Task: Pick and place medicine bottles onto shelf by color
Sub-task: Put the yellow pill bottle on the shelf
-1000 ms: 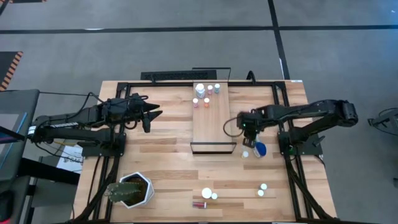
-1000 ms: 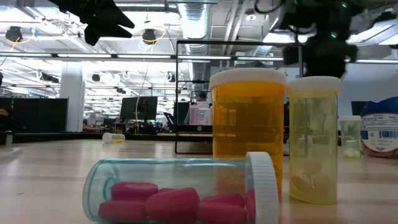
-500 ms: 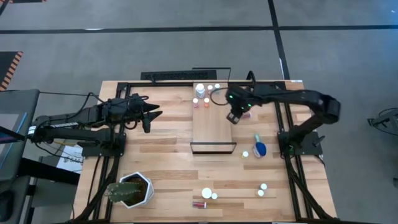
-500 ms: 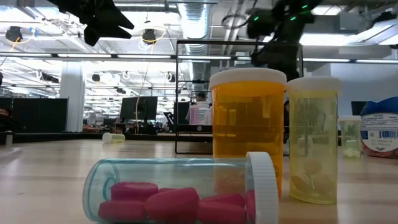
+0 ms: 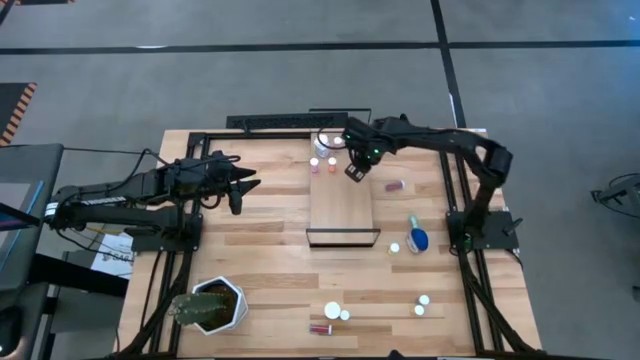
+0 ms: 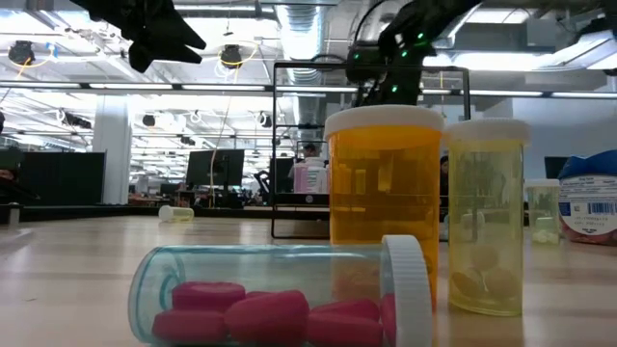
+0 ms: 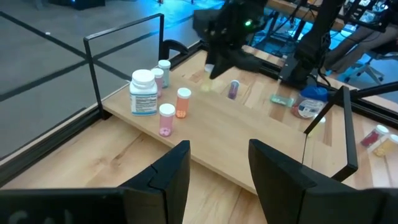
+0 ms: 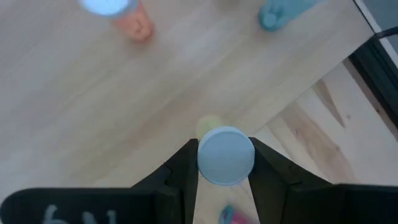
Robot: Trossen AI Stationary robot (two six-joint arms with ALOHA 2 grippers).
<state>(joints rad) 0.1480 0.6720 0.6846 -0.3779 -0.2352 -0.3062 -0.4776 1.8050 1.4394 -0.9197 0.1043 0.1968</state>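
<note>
Right gripper (image 5: 352,171) is over the far right part of the shelf (image 5: 343,205), jaws clamped on a small white-capped vial (image 8: 225,155); in the right wrist view the cap sits squeezed between both fingers (image 8: 183,165), with shelf wood beneath it. Left gripper (image 5: 240,187) hangs above the counter (image 5: 260,270) left of the shelf, jaws apart with nothing between them. The shelf lies lengthwise down the counter's middle, its dark frame at the near short end. On its far end: a white bottle (image 7: 143,92) with a label, a pink bottle (image 7: 166,119), an orange bottle (image 7: 183,102) and a pale one (image 7: 163,67) just behind the white, all upright and close together. On the counter right of the shelf: a small reddish vial (image 5: 396,185) lying down, a wider blue bottle (image 5: 418,239) with a small white-capped one (image 5: 395,247) just beside it. Near edge of the counter: several more white-capped bottles (image 5: 332,310) and a pink-filled vial (image 6: 280,294) on its side, with an orange bottle (image 6: 384,198) and a pale yellow one (image 6: 487,212) upright behind it. White plant pot (image 5: 218,304) at the near left corner.
</note>
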